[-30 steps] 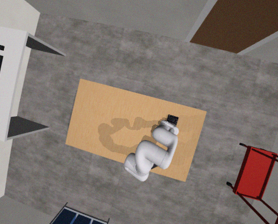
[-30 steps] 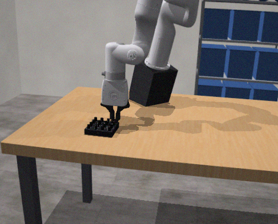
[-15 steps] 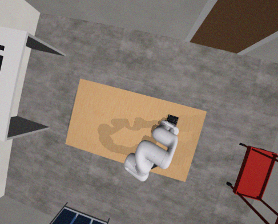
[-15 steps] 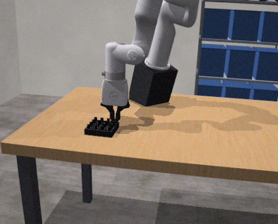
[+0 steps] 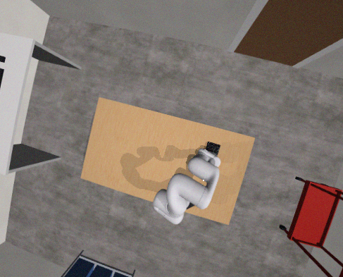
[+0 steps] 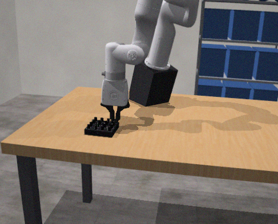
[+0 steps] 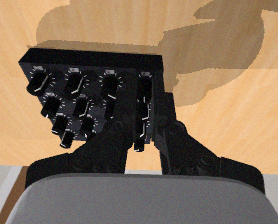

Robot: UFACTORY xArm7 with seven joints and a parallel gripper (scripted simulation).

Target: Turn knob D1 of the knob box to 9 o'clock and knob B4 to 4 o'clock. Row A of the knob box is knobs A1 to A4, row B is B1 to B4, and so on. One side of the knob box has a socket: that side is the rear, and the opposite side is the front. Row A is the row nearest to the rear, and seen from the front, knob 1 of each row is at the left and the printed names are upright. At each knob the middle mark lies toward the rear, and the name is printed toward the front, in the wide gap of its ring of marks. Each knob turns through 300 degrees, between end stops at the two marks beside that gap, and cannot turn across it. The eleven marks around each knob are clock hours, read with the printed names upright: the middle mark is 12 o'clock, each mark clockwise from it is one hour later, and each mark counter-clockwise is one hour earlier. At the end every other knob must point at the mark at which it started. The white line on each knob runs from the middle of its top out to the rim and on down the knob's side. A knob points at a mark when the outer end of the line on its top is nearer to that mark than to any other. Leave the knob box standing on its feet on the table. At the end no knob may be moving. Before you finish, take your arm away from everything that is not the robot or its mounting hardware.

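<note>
If the gripper (image 6: 115,119) (image 7: 144,89), clamped on knob D1 (image 7: 145,88) at the wrist view's one-o'clock corner of the knob box (image 5: 213,147) (image 6: 99,133) (image 7: 95,59), turns off-axis, slippage or contact with C1 (image 7: 144,110) toward six o'clock may result.

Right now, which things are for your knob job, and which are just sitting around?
For the job:
- black knob box
- my hand
- wooden table

Just around:
- red cart
- shelf rack with blue boxes
- brown door
</note>
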